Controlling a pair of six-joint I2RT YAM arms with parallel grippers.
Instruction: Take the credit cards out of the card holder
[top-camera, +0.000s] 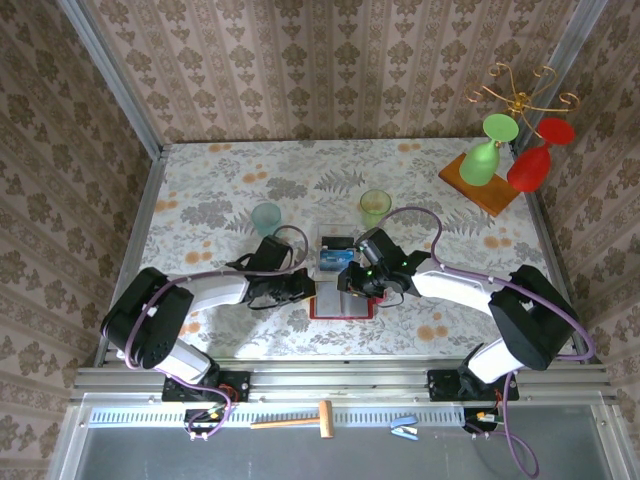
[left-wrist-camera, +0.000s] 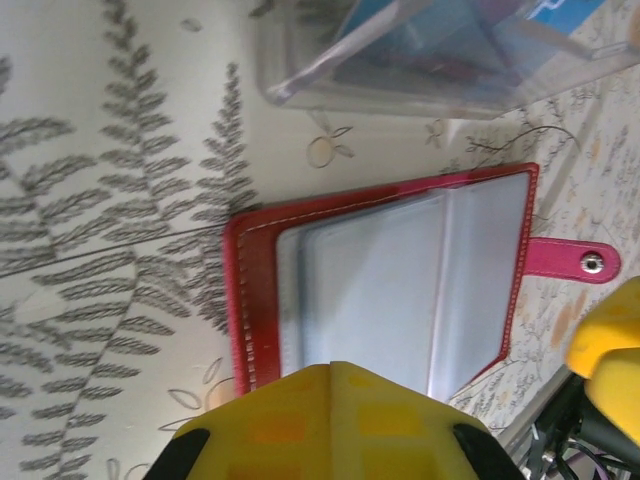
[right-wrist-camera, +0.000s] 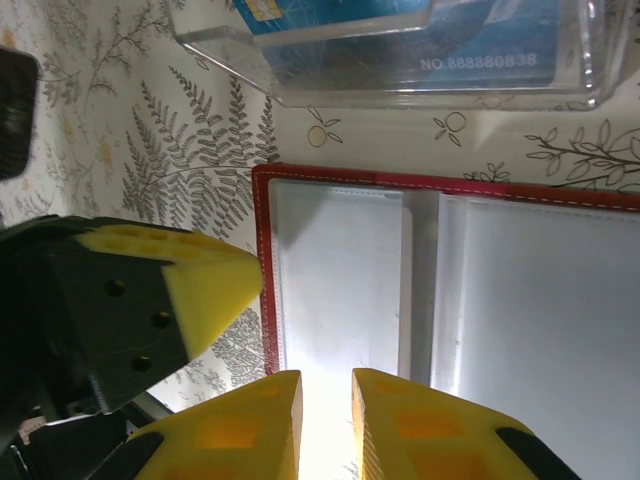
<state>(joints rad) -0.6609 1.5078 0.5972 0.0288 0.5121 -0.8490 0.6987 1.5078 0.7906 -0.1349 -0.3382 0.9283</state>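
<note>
The card holder (top-camera: 342, 306), a red wallet with grey inner panels, lies open flat on the table. My left gripper (left-wrist-camera: 335, 368) is shut, its yellow tips together at the wallet's left panel (left-wrist-camera: 380, 290) near the red border; it sits at the wallet's left side (top-camera: 308, 290). My right gripper (right-wrist-camera: 325, 385) hovers over the left grey panel (right-wrist-camera: 340, 280) with a narrow gap and nothing between its fingers. A blue credit card (right-wrist-camera: 400, 40) lies in the clear plastic box (right-wrist-camera: 330, 85) just beyond the wallet. Whether a card sits in the pockets I cannot tell.
The clear box (top-camera: 335, 252) stands directly behind the wallet. Two green cups (top-camera: 267, 217) (top-camera: 375, 206) stand further back. At the back right is a wooden board (top-camera: 488, 185) with a green glass and a red glass. The two grippers are close together.
</note>
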